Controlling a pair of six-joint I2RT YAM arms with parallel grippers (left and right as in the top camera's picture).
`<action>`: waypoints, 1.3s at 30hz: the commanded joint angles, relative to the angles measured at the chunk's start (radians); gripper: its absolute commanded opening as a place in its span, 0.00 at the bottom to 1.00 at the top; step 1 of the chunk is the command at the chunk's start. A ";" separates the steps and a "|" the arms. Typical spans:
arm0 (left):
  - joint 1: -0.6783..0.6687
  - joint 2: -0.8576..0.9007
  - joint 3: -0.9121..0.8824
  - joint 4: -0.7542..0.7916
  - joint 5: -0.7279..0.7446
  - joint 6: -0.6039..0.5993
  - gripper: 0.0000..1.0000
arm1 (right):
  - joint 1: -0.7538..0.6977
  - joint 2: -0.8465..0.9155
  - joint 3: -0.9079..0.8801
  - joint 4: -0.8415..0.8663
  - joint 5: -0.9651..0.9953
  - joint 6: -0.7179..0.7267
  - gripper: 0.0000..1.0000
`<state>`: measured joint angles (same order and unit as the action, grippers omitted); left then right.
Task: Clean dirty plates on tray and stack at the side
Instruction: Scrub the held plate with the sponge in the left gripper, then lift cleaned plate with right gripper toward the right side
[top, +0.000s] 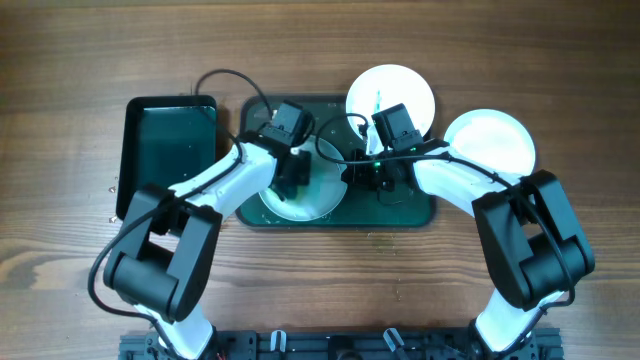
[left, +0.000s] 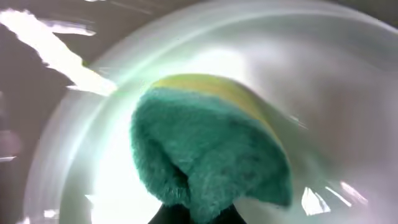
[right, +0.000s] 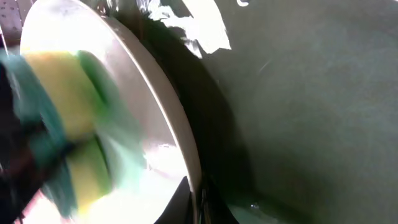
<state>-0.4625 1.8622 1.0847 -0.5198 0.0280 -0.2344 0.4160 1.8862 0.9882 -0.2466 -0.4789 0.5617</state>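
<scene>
A pale plate (top: 322, 197) lies on the large dark green tray (top: 408, 210), tilted up at its right edge. My left gripper (top: 293, 178) is shut on a green-and-yellow sponge (left: 211, 149) pressed on the plate's face (left: 323, 93). My right gripper (top: 352, 172) is shut on the plate's rim (right: 198, 199); the plate (right: 143, 93) and blurred sponge (right: 68, 118) show in its view. A white plate (top: 392, 92) with a teal streak overlaps the tray's far rim. A third plate (top: 490, 140) lies on the wood to the right.
A smaller dark tray (top: 168, 150) lies on the table to the left of the large tray. Cables run over the large tray's far edge. Brown wood-grain tabletop (top: 560, 60) surrounds everything. The dark green tray floor (right: 311, 112) fills the right part of the right wrist view.
</scene>
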 joint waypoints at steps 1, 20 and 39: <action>-0.013 0.080 -0.063 -0.010 0.481 0.154 0.04 | -0.008 0.008 0.006 0.002 -0.017 -0.008 0.05; 0.063 0.061 -0.063 0.202 -0.354 -0.142 0.04 | -0.008 0.008 0.006 0.000 -0.016 -0.008 0.04; 0.222 -0.172 0.030 -0.126 -0.028 -0.189 0.04 | -0.008 -0.025 0.014 -0.046 0.069 0.039 0.04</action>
<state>-0.2493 1.7058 1.1000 -0.6403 -0.0158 -0.4107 0.4152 1.8858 0.9882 -0.2672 -0.4747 0.5781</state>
